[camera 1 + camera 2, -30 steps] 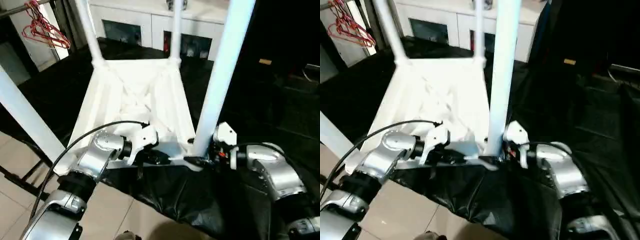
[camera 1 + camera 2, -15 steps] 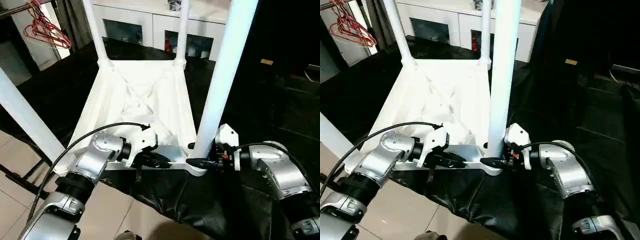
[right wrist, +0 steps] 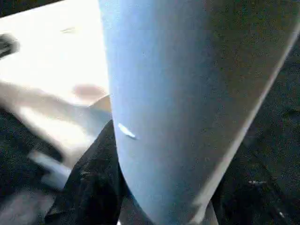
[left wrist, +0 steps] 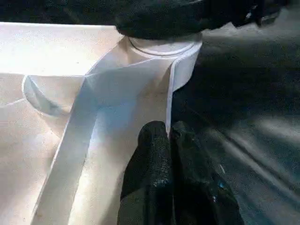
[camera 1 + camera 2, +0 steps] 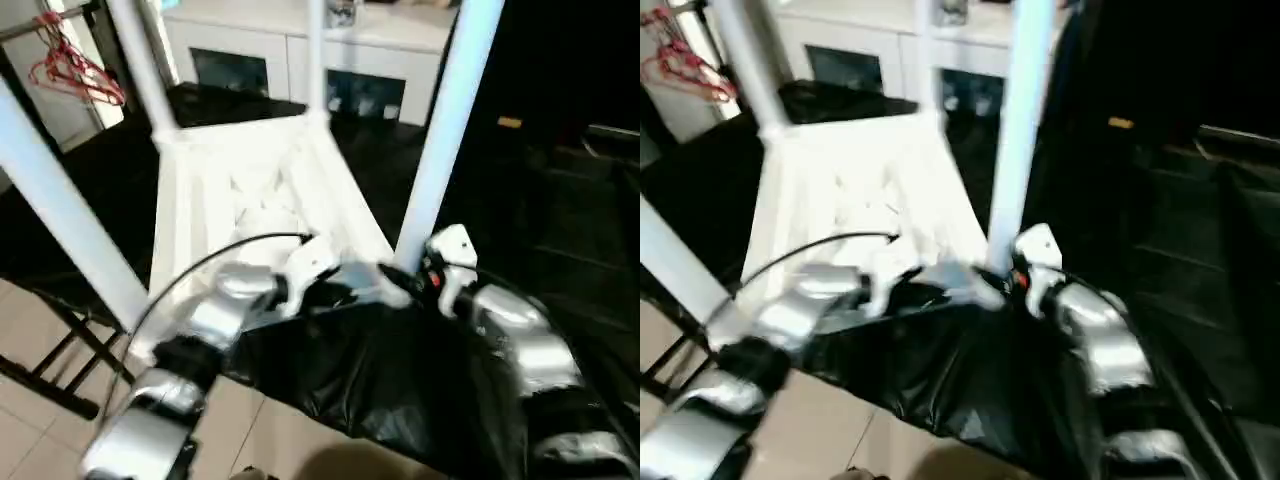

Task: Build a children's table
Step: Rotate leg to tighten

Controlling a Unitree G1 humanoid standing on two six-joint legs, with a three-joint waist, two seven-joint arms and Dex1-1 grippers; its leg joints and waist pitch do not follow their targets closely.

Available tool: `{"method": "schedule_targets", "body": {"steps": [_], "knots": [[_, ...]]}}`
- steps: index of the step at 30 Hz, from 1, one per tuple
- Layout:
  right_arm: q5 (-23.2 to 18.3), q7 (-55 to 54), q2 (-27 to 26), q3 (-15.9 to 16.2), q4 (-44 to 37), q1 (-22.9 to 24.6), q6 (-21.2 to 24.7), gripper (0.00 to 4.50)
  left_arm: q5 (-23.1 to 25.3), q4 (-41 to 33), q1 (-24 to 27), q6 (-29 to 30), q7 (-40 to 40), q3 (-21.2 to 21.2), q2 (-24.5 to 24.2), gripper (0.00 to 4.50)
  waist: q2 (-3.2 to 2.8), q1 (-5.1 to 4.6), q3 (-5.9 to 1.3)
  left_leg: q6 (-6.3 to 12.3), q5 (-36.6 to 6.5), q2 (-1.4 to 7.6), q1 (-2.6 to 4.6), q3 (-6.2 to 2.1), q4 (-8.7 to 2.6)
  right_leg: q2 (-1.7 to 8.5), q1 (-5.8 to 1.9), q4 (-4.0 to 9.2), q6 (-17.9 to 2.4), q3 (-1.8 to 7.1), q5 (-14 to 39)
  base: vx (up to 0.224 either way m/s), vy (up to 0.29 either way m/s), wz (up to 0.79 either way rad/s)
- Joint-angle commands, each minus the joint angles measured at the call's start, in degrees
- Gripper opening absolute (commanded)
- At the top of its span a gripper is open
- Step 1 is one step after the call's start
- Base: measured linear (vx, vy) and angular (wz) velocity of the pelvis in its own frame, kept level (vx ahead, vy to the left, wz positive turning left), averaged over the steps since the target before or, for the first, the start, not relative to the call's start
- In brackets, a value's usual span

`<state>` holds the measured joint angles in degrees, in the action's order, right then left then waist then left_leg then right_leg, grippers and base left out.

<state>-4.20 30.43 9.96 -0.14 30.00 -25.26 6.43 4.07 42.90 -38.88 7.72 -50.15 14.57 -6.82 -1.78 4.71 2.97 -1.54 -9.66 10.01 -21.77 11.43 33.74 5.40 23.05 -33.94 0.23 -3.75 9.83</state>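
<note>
Children's table lay upside down on black-covered desk, four legs up. My left end effector was clamped together on thin near rim. My right end effector was clamped around near leg at 1 o'clock, low by socket. Judged it light, stiff, slick plastic; rim flexes, best hold at leg base.

**Inverted table, four legs standing**

The children's table lies top-down on the sheet-draped tabletop, legs upward. Left tool sits on the near rim; right tool at the near right leg. Cabinet stands behind, hangers far left.
</note>
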Motion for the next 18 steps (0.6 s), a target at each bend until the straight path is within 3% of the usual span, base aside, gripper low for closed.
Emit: {"method": "schedule_targets", "body": {"steps": [1, 5, 6, 9, 13, 18], "knots": [[1.18, -3.69, -4.39, 3.24, 3.76, 0.14, 2.03, 1.96, -0.64, 1.33, -2.83, 0.04, 7.92, -2.39, 2.65, 0.0, 0.47, -0.27, -3.11, -1.64, -23.23, 2.8, 1.53, -2.39, -4.82, 3.95, -1.45, 6.04, -7.58, 1.98, 30.36, 0.0, 0.0, 0.0], [2.21, -4.91, -6.34, 3.9, 5.94, -2.05, -0.41, 1.96, -0.15, 2.29, -3.79, -0.5, 8.75, -1.76, 4.29, 0.0, 0.49, -0.28, -3.31, -1.01, -23.16, 2.9, 1.45, -2.24, -4.92, 3.8, -1.55, 5.85, -8.44, 2.13, 26.05, 0.0, 0.0, 0.0], [2.29, -4.83, -6.69, 3.91, 6.42, -2.62, -1.04, 2.52, -0.06, 2.79, -4.12, -0.94, 8.7, -1.65, 4.63, 0.0, 0.53, -0.27, -3.32, -0.83, -22.89, 2.89, 1.38, -2.18, -4.92, 3.74, -1.62, 5.77, -8.67, 2.16, 25.19, 0.0, 0.0, 0.0], [0.31, -2.3, -6.83, 3.02, 5.79, -3.42, 0.07, 2.66, -0.23, 2.84, -4.14, -2.26, 6.5, -1.31, 4.11, 0.0, 0.44, -0.15, -3.46, -0.11, -21.37, 2.94, 1.27, -2.01, -4.9, 3.68, -1.81, 5.33, -10.11, 2.28, 21.35, 0.0, 0.0, 0.0], [1.24, 1.28, -4.04, 4.36, 5.15, -3.3, -1.08, 3.1, -1.1, 1.16, -3.08, -3.21, 2.02, -0.73, 1.88, 0.0, 0.59, -0.06, -3.55, 0.67, -19.63, 2.96, 0.99, -1.86, -4.77, 3.82, -2.12, 5.03, -10.83, 2.38, 19.63, 0.0, 0.0, 0.0], [2.12, 7.22, 0.44, 5.58, 6.06, -3.55, -2.77, 3.1, -1.38, -0.65, -1.82, -4.25, -3.12, -0.04, -1.21, 0.0, 0.62, 0.0, -3.61, 1.23, -18.3, 3.12, 0.85, -1.82, -4.65, 3.85, -2.3, 4.72, -11.55, 2.35, 18.18, 0.0, 0.0, 0.0]]}}
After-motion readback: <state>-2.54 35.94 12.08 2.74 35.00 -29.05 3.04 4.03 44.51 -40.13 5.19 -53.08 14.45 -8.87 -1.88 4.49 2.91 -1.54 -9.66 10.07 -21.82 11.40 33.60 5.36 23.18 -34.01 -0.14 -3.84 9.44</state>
